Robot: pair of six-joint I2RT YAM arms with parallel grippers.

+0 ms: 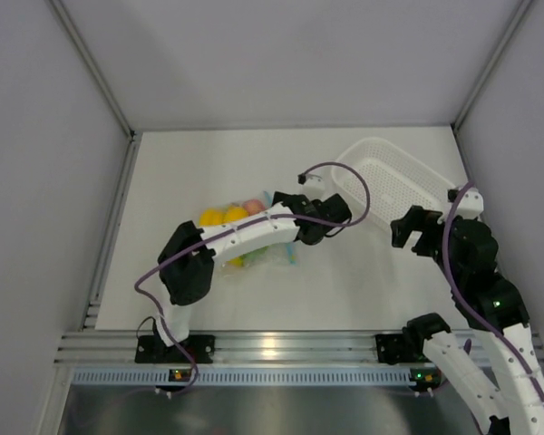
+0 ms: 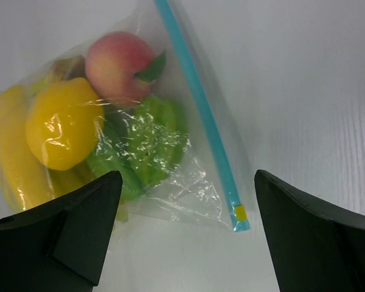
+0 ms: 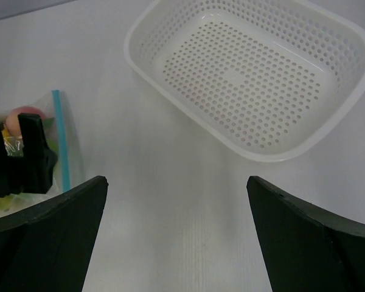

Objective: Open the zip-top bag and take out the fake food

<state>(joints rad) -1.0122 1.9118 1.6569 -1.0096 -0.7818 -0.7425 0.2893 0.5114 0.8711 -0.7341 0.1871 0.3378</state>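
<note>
1. Work surface: a white table [image 1: 344,290] enclosed by grey panels; both arms are mounted at its near edge.

2. Task item: the zip-top bag [image 2: 188,188] lies flat on the table, left of centre in the top view, partly covered there by the left forearm; its blue zip strip [image 2: 198,103] runs along one edge in a straight line and ends in a small yellow tab [image 2: 239,213]; whether the strip is sealed cannot be determined.

3. Contents: all fake food is inside the bag; a pink peach [image 2: 118,67] with a green leaf lies nearest the strip; a yellow round fruit [image 2: 64,121] is just beside it; a yellow banana bunch [image 2: 9,158] lies at the far side from the strip; green pieces [image 2: 146,143] sit between the round fruit and the strip.

4. Left gripper [image 2: 185,182]: positioned over the tab end of the bag; jaws spread wide, holding nothing; one finger overlaps the bag edge in the wrist view, the other stands over bare table beyond the strip; contact with the bag cannot be determined.

5. Right gripper [image 3: 176,182]: positioned over bare table between the bag and the white perforated basket [image 3: 243,73]; jaws spread wide, holding nothing.

6. Basket: at the far right of the table, well apart from the bag.
</note>
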